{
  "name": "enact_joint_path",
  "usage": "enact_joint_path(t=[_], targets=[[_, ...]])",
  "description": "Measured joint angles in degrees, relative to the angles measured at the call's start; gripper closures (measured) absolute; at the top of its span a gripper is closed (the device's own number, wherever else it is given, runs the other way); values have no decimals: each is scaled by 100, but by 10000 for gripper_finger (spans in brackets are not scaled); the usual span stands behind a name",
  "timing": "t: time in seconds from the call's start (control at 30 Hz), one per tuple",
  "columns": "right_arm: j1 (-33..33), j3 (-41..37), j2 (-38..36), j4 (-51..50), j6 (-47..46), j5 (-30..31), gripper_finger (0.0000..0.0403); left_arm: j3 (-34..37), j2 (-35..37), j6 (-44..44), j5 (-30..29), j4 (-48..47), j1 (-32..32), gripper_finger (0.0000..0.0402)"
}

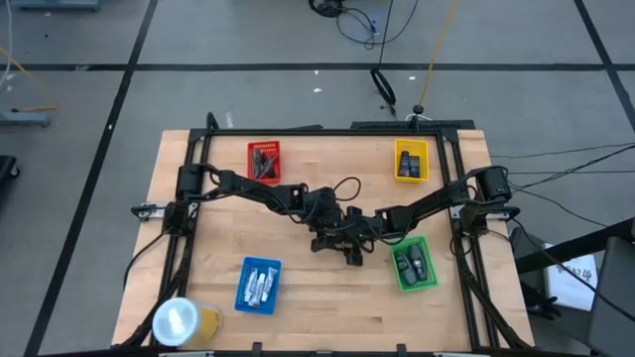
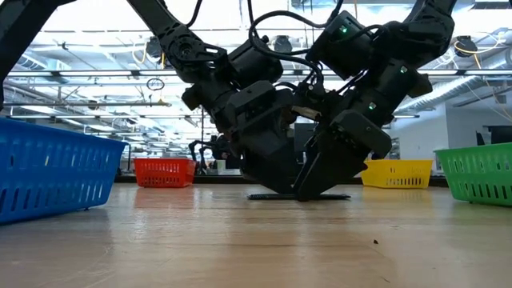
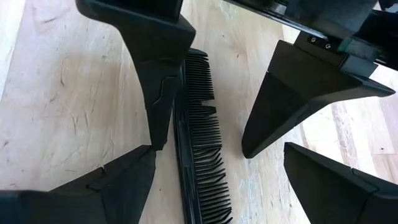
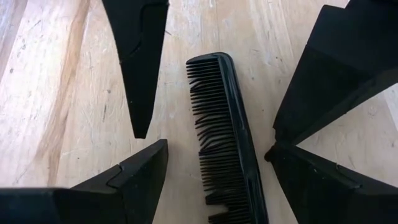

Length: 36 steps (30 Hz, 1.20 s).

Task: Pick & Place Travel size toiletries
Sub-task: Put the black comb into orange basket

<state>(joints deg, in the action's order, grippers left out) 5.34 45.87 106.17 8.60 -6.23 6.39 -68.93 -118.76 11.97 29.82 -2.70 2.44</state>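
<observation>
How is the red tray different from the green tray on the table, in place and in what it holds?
The red tray sits at the table's far side toward the left arm; the green tray sits nearer, toward the right arm. The red tray stands square to the table edge, the green tray slightly turned. The red tray holds slim dark sticks, the green tray broader dark pieces. Both are small plastic trays with dark contents.

wooden worktop [image 1: 327,297], pale planks, black frame along its edges. four plastic trays are set on it: red tray [image 1: 264,161] and yellow tray [image 1: 412,160] toward the far edge, blue tray [image 1: 259,287] and green tray [image 1: 414,265] nearer. yellowish roll [image 1: 185,322] with white top is seen at the near left corner.
</observation>
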Motion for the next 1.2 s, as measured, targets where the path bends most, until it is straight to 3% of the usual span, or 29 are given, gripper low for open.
enact_joint_path(t=[0.23, 0.6, 1.2], targets=[[2, 0, 7, -22, 16, -48, 122, -17, 7, 176, -364, -689, 18, 53], [1, 0, 9, 0, 56, -41, 122, 6, -2, 281, -157, -447, -86, 53], [2, 0, 11, 44, 178, -75, 122, 38, -50, 496, 1241, 345, -20, 53]])
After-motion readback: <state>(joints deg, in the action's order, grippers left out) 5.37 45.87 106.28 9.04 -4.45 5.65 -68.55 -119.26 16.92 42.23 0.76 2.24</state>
